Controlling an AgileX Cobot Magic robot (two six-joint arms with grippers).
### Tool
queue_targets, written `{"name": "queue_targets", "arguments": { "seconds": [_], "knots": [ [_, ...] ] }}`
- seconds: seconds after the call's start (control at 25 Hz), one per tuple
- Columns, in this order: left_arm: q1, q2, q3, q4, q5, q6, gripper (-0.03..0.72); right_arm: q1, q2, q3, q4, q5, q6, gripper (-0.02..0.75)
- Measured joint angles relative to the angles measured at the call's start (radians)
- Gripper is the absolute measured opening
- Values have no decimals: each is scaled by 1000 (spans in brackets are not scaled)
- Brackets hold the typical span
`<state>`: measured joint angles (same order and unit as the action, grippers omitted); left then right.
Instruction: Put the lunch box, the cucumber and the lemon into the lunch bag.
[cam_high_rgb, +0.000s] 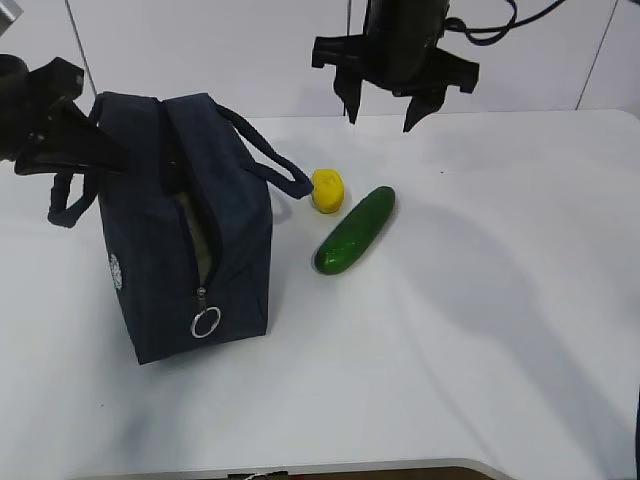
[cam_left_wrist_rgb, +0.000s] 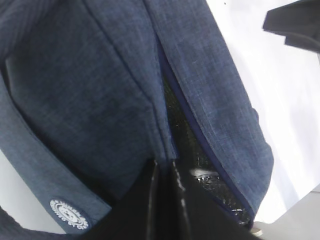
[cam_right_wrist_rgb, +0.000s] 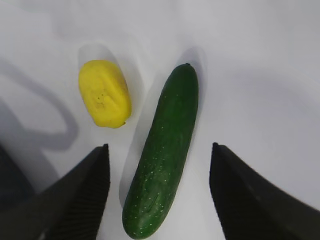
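Note:
The navy lunch bag (cam_high_rgb: 235, 230) stands at the left with its zipper open; the ring pull (cam_high_rgb: 206, 322) hangs at the front. A pale surface (cam_high_rgb: 198, 238) shows inside the opening; I cannot tell if it is the lunch box. My left gripper (cam_high_rgb: 105, 150) is shut on the bag's fabric edge beside the opening (cam_left_wrist_rgb: 164, 172). The lemon (cam_high_rgb: 328, 190) and the cucumber (cam_high_rgb: 356, 231) lie on the table right of the bag. My right gripper (cam_high_rgb: 381, 118) hovers open above them. In the right wrist view the cucumber (cam_right_wrist_rgb: 165, 155) lies between the open fingers (cam_right_wrist_rgb: 85, 190), the lemon (cam_right_wrist_rgb: 104, 93) beyond.
The white table (cam_high_rgb: 480, 300) stretches right and forward of the cucumber. The bag's loop handle (cam_high_rgb: 275, 165) sticks out toward the lemon. The bag's white logo (cam_left_wrist_rgb: 69, 215) shows on its end face. The table's front edge (cam_high_rgb: 400, 468) is near.

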<state>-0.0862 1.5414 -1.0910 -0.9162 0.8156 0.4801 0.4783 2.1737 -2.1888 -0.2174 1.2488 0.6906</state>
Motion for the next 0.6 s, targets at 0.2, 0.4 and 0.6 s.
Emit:
{"name": "queue_targets", "arguments": {
  "seconds": [0.2,0.4,0.6],
  "knots": [
    [0,0,0,0,-7,0,-2,0,45,0,2,0,97,499],
    [0,0,0,0,-7,0,-3,-6,69,0,4,0,140,526],
    [0,0,0,0,-7,0,-3,-11,120,0,36,-2,151,598]
  ]
}}
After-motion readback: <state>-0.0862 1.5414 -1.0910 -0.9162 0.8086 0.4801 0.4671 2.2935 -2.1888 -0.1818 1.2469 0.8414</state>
